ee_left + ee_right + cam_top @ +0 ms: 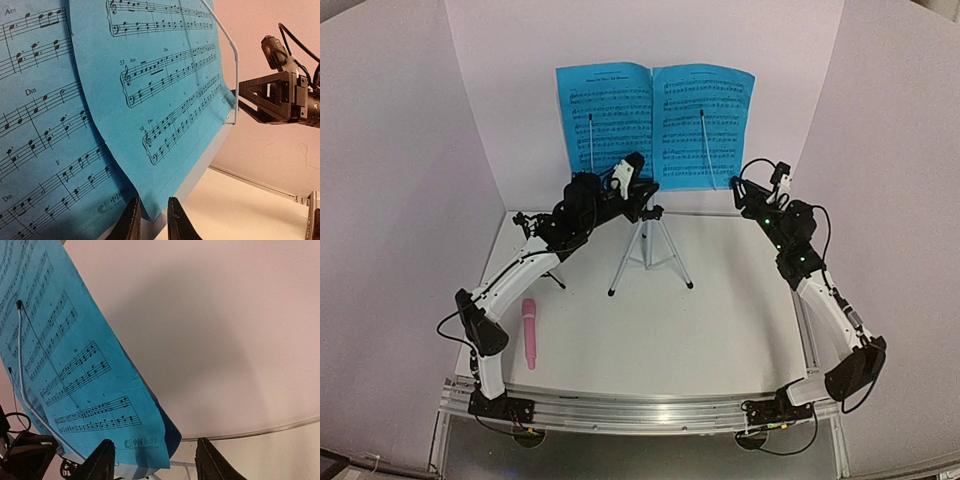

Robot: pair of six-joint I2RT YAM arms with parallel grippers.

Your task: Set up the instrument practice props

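Table. Music: open on stand, back centre. Left gripper: jaws narrow at stand's lower lip; grip cannot be told. Right gripper: jaws wide, beside music's right corner, empty. Microphone: flat, near left edge.

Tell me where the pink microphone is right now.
In the top view, the pink microphone lies on the table near its left front edge, beside the left arm, left of the stand's tripod.
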